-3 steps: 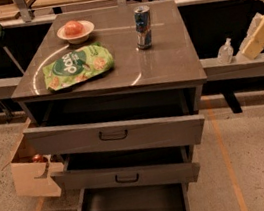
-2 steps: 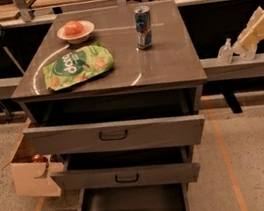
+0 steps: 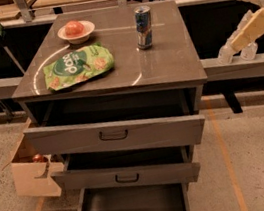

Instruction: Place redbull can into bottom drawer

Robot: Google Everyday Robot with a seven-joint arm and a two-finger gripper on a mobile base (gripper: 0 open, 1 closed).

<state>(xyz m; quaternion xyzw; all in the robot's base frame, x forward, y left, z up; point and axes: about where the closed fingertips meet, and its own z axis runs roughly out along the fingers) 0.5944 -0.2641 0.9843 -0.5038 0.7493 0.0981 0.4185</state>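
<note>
Pincer [image 3: 237, 52] hangs fingers apart, empty, right of the table [image 3: 175, 62]. Redbull can [image 3: 143, 27] stands upright to its upper left. Farther left, a bowl [image 3: 66, 36] holds red fruit [image 3: 73, 27]. Bottom drawer [image 3: 135, 209] is pulled out, lower left.

Dim, warm indoor light from overhead.
Curved glare arcs across the cabinet top [image 3: 174, 54]; heavy shadow inside the upper two drawers; pale gripper [image 3: 237, 53] at right edge, fingers apart, brightly lit against dark background.

The redbull can [image 3: 143, 27] stands on the cabinet top [image 3: 165, 63], right of the bowl [image 3: 87, 33]; the gripper [image 3: 236, 53] hangs farther right.
</note>
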